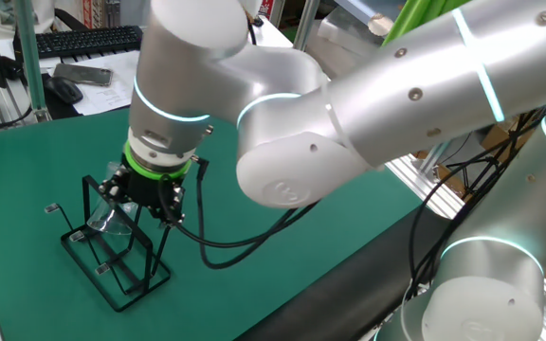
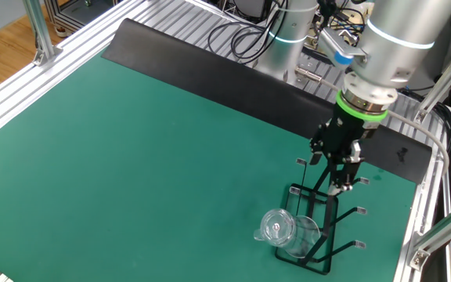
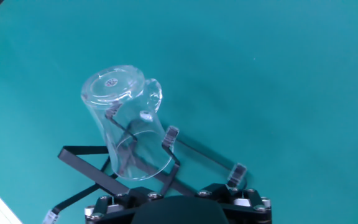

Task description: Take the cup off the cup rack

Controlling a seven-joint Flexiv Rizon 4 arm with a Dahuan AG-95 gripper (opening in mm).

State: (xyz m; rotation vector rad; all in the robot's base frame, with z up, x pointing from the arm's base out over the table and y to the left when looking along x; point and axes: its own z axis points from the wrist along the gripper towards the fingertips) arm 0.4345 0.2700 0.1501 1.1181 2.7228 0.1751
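Note:
The clear cup (image 3: 126,124) hangs mouth-down, tilted, on a prong of the black wire cup rack (image 3: 79,155). It also shows in one fixed view (image 1: 112,220) and in the other fixed view (image 2: 282,229), at the rack's near end. The rack (image 1: 121,277) (image 2: 325,210) stands on the green mat. My gripper (image 1: 147,205) (image 2: 336,166) hangs just above the rack's other prongs, beside the cup and apart from it. Its fingers look spread and hold nothing. In the hand view only the gripper's dark body (image 3: 179,208) shows at the bottom edge.
A keyboard (image 1: 83,40), a mouse (image 1: 63,90) and a phone (image 1: 81,74) lie beyond the mat. A black strip (image 2: 210,74) borders the mat's far side. Aluminium frame posts (image 2: 37,39) stand at the edges. A black cable (image 1: 235,242) trails from the hand.

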